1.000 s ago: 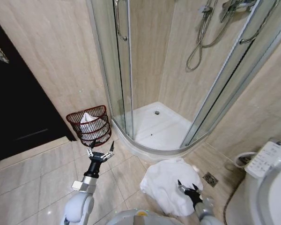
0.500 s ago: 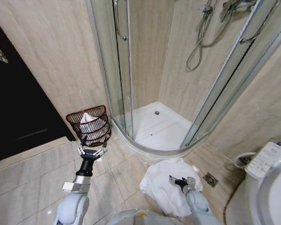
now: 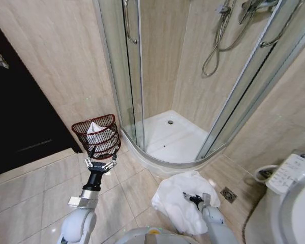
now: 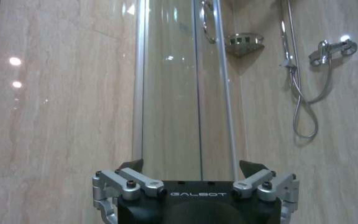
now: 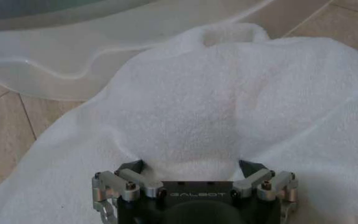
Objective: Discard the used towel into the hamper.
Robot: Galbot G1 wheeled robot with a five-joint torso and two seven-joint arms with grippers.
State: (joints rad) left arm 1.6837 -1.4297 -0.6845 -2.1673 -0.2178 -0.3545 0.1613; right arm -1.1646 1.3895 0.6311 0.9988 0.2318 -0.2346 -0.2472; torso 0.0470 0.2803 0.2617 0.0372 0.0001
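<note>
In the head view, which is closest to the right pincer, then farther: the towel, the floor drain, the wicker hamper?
1. Towel: right under the right pincer, pressed into it.
2. Floor drain: on the tiles just to its right.
3. Hamper: far off left, by the wall, past the left pincer.

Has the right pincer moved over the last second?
Yes. The right pincer has gone forward and to the robot's left over the towel, away from the floor drain and toward the shower tray.
</note>
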